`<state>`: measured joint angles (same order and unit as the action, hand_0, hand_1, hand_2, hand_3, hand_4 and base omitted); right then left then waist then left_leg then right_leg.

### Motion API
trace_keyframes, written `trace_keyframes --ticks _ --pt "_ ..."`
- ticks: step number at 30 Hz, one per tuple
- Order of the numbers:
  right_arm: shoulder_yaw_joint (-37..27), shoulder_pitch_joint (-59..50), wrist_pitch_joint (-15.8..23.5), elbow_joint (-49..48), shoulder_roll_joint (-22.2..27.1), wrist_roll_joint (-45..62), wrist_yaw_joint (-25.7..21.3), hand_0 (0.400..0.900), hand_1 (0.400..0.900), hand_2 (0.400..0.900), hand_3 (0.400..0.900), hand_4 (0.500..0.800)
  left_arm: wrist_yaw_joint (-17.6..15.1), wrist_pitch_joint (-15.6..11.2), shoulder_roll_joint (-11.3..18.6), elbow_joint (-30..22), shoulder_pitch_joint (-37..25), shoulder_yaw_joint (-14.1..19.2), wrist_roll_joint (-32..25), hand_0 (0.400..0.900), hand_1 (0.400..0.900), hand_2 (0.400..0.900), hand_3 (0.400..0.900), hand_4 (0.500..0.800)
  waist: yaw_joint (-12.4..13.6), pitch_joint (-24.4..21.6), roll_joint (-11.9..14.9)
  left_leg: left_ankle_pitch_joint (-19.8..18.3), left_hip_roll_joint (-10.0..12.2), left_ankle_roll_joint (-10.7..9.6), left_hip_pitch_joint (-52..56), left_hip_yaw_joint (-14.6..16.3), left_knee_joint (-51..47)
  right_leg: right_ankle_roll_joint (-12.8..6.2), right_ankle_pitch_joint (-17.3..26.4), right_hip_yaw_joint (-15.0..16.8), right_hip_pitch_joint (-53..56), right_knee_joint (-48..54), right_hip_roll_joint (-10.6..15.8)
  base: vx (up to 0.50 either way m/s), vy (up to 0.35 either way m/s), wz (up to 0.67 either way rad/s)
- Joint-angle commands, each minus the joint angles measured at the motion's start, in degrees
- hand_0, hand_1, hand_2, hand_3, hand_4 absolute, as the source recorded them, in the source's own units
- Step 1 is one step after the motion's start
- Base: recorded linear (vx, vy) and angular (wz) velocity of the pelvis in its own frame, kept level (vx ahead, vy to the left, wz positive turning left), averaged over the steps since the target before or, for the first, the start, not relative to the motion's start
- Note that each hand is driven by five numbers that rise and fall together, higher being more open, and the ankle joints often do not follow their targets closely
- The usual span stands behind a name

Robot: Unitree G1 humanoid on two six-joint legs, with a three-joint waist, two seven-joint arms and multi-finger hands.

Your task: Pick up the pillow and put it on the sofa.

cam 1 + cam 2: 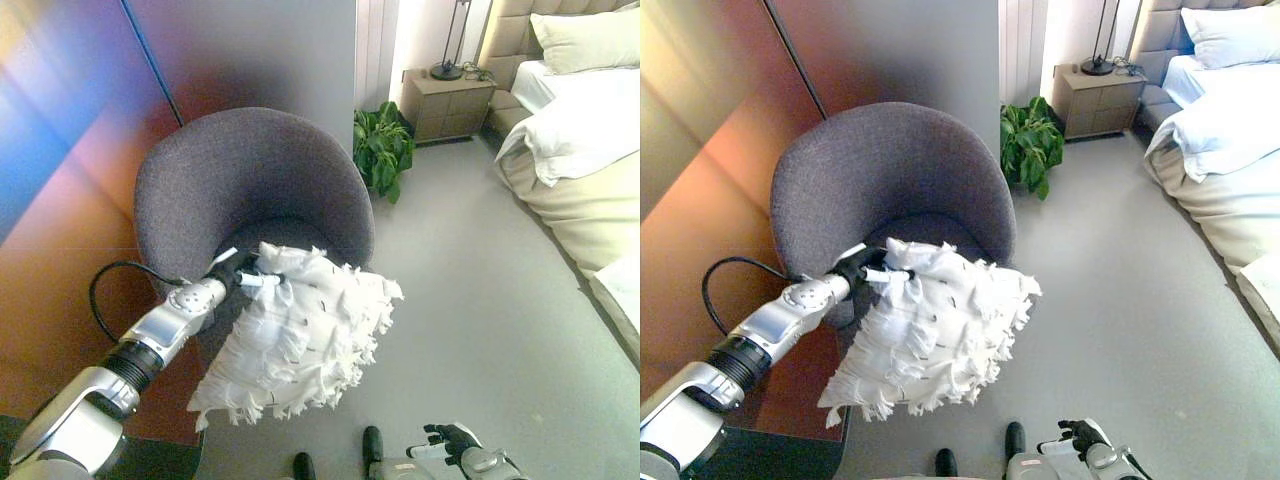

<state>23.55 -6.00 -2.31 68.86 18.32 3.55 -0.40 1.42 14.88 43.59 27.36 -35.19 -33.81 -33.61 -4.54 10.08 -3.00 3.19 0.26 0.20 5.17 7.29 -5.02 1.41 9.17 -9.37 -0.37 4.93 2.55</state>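
A white fringed pillow point(300, 335) hangs in the air in front of a grey round-backed armchair point(250, 180), its top corner over the seat. My left hand point(243, 274) is shut on the pillow's upper left corner; it also shows in the right eye view point(868, 265), with the pillow point(930, 335) below it. My right hand point(452, 440) shows low at the bottom edge, its fingers open and holding nothing, well away from the pillow.
A potted green plant point(382, 150) stands behind the chair to the right. A nightstand point(448, 100) with a lamp sits by a bed point(580, 150) at the far right. A wooden wall panel point(60, 200) runs along the left. Grey floor point(480, 320) lies open between chair and bed.
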Motion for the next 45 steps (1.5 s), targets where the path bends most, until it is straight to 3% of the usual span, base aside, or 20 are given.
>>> trace_keyframes --ticks 1,4,10,13,16,21,22,30,45 --pt "0.3 2.2 0.9 3.7 1.3 -2.3 0.1 0.9 0.9 0.9 0.9 0.8 -5.2 -6.6 6.4 7.6 -20.4 11.6 -4.0 0.4 0.4 0.4 0.4 0.5 0.8 -8.1 -1.0 -4.0 0.7 -2.1 -0.2 -1.3 3.3 -7.18 -9.7 1.9 4.4 -4.8 3.4 0.03 -0.007 0.06" --pt "-0.3 2.5 1.1 4.2 1.6 -1.7 0.0 0.9 0.9 0.9 0.9 0.8 -5.2 -6.5 9.8 12.0 -24.0 11.0 -6.8 0.4 0.4 0.4 0.4 0.5 1.0 -8.5 -1.4 -3.8 0.6 -2.0 -0.2 -1.5 3.0 -7.27 -9.6 1.6 4.5 -4.7 3.4 0.04 -0.012 0.06" --pt "-0.9 3.1 1.4 4.6 1.5 -1.1 -0.2 0.9 0.9 0.9 0.9 0.8 -6.6 -5.5 13.7 17.3 -28.3 10.1 -9.7 0.4 0.4 0.4 0.4 0.5 1.2 -8.8 -1.9 -3.8 0.3 -1.9 -0.3 -1.6 2.8 -7.41 -9.7 1.3 4.6 -4.6 3.3 0.03 -0.008 0.04" --pt "-1.2 3.5 1.2 5.1 1.1 -1.2 0.0 0.9 0.9 0.9 0.9 0.8 -8.9 -3.4 14.3 19.0 -28.4 11.8 -13.1 0.4 0.4 0.4 0.4 0.5 1.3 -8.9 -1.9 -3.8 0.2 -1.9 -0.3 -1.7 2.7 -7.44 -9.8 1.2 4.7 -4.6 3.3 0.05 -0.007 0.05" --pt "-1.2 3.8 1.4 5.7 0.7 -1.4 -0.1 0.9 0.9 0.9 0.9 0.8 -10.3 -1.3 14.0 20.7 -27.1 13.6 -12.6 0.4 0.4 0.4 0.4 0.5 1.2 -9.1 -2.1 -3.7 0.1 -1.9 -0.2 -1.8 2.3 -7.42 -9.9 1.2 4.7 -4.5 3.2 0.06 0.012 0.03" --pt "-1.0 5.0 2.2 5.7 0.9 -2.0 -0.4 0.9 0.9 0.9 0.9 0.8 -7.1 -0.2 13.7 25.0 -26.0 14.2 -6.9 0.4 0.4 0.4 0.4 0.5 0.4 -8.8 -2.3 -3.2 0.1 -2.1 -0.5 -1.1 1.2 -7.71 -9.9 1.3 4.1 -4.5 3.2 0.06 0.033 0.02" --pt "-0.9 5.2 2.3 5.5 1.2 -1.9 -0.5 0.9 0.9 0.9 0.9 0.8 -7.9 -0.1 13.7 25.6 -26.3 13.9 -5.8 0.9 0.9 0.9 0.9 0.8 0.1 -8.5 -2.3 -3.1 0.2 -2.1 -0.7 -0.9 1.0 -7.81 -9.9 1.3 3.8 -4.4 3.2 0.02 0.042 0.01" --pt "0.6 2.7 3.6 3.5 4.2 1.5 -1.5 0.9 0.9 0.9 0.9 0.8 -15.5 -2.9 12.9 27.2 -30.0 12.1 -1.3 0.9 0.9 0.9 0.9 0.8 -1.0 -3.3 -2.8 -2.3 -0.4 -2.1 -4.7 -0.4 0.6 -7.66 -9.2 2.3 -1.0 -5.0 3.8 -0.12 0.065 0.01" --pt "1.1 2.8 4.1 2.7 4.4 1.5 -1.5 0.9 0.9 0.9 0.9 0.8 -15.7 -3.1 14.2 29.6 -33.5 10.0 -2.5 0.9 0.9 0.9 0.9 0.8 -1.3 -2.9 -3.0 -2.6 -0.7 -2.2 -3.5 -0.3 0.5 -8.03 -9.2 2.7 0.2 -4.6 4.2 0.02 0.009 0.01"
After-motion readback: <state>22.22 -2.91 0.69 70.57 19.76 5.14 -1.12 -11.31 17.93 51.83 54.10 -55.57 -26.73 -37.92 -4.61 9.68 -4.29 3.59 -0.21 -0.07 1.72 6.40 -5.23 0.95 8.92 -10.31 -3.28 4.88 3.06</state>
